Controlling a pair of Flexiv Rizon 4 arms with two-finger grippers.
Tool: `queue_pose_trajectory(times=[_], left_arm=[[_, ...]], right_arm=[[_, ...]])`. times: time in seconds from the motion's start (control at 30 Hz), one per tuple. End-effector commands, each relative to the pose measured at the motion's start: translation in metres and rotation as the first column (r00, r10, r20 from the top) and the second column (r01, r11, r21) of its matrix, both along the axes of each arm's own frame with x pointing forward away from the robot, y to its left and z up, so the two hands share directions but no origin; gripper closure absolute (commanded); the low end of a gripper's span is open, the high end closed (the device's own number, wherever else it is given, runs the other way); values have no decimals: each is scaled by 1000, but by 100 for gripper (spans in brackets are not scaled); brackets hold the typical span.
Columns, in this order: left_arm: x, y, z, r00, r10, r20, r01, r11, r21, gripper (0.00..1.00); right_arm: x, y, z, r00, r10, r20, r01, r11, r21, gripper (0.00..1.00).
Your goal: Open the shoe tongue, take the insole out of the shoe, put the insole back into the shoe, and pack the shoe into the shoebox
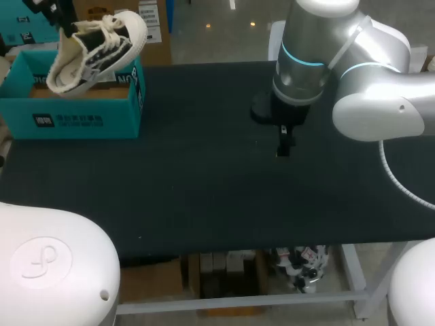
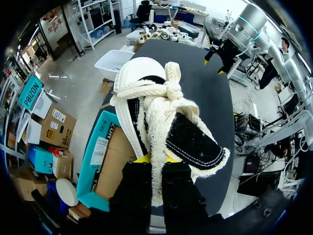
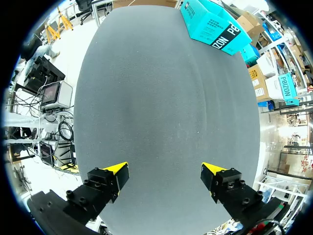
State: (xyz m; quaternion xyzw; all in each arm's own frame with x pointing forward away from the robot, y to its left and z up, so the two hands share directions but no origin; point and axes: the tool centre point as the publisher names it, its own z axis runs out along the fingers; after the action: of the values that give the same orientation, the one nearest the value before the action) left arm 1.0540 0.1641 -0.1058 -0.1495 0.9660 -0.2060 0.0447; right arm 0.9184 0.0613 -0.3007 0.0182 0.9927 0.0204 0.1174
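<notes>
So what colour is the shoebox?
The shoebox is teal outside and cardboard brown inside; the head view shows it best.

Print stands on the teal shoebox (image 1: pixel 68 115) and on other boxes. In the head view its front wall bears a small black label with white characters and a line of dark characters beside it, too small to make out, and its end wall has large white letters on a black band partly hidden behind the shoe (image 1: pixel 102 47). The right wrist view shows fine dark print and a black band (image 3: pixel 227 40) with big white letters on the box, and the left wrist view a white label (image 2: pixel 101 147) printed too finely to read.
</notes>
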Motion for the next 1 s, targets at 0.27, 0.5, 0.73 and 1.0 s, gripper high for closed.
queue_pose_trajectory(times=[0.27,0.5,0.73,1.0], left_arm=[[67,49,-16,958,-287,-27,284,925,253,100],[101,70,-43,956,-291,-47,294,924,246,100],[103,76,-82,953,-296,-68,303,922,239,100],[105,78,-103,951,-294,-93,308,919,245,0]], right_arm=[[0,0,1,1000,0,-2,0,1000,-3,0],[0,0,1,1000,0,-2,0,1000,-3,0],[0,0,1,1000,0,-2,0,1000,-3,0],[0,0,1,1000,0,-2,0,1000,-3,0]])
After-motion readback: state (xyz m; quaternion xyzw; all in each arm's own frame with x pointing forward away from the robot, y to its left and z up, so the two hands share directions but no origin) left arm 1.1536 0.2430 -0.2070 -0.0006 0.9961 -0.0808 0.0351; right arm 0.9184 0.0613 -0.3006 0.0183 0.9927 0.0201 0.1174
